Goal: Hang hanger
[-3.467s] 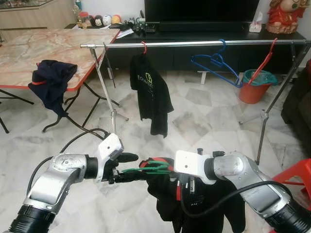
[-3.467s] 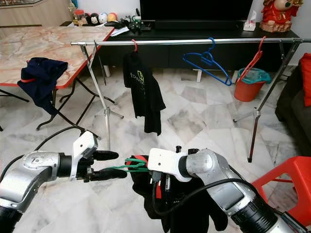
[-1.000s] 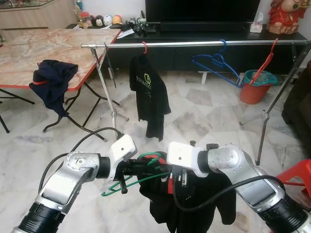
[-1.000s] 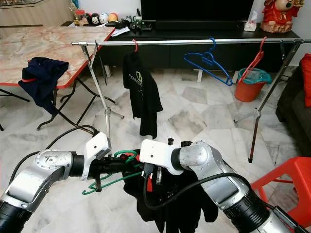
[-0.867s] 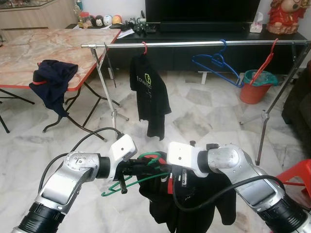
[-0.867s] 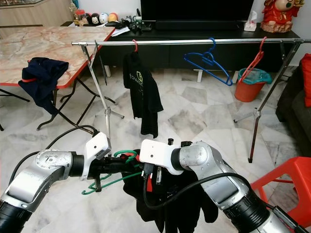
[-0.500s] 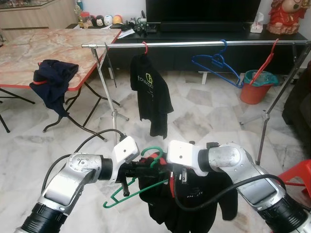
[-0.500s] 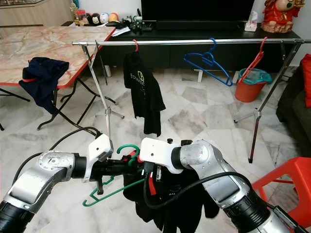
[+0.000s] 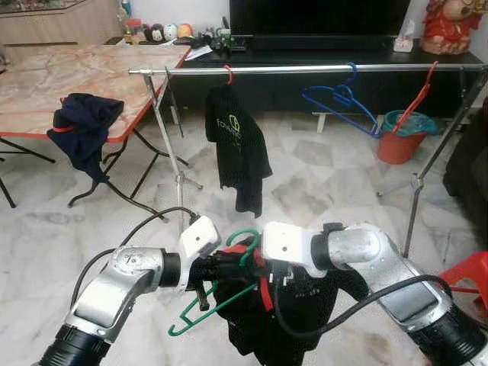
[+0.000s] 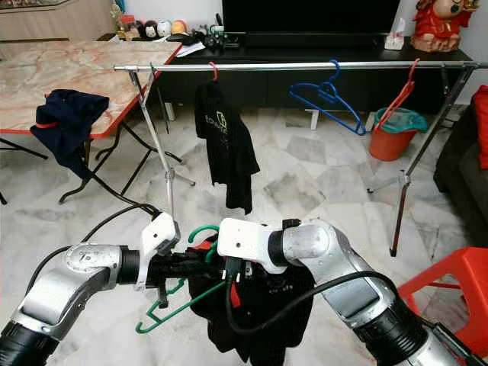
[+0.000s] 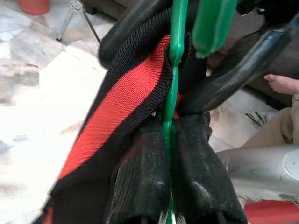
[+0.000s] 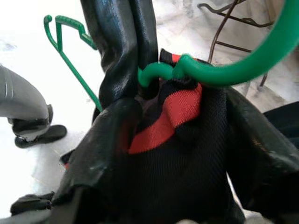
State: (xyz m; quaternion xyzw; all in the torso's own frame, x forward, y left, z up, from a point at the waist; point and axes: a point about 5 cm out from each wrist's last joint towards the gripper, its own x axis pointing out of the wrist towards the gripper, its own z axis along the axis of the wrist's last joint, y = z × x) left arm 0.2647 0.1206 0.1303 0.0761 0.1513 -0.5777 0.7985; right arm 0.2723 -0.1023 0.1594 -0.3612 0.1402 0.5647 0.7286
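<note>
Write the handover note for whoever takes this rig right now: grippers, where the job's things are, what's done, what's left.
Left gripper: jaws shut on the green hanger, at its neck, low in front of the robot.
Right gripper: jaws open around the black garment at its red-trimmed collar.
Hanger: one shoulder sits inside the collar; the other arm sticks out bare toward the floor, hook pointing up.
Rail: ahead, out of reach; it carries a hung black shirt, a blue hanger and a red hanger.
Done: hanger half threaded.
Left: seat the other shoulder, walk up, hook it on the rail.

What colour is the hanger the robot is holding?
Green: the hanger shows best in the right eye view.
</note>
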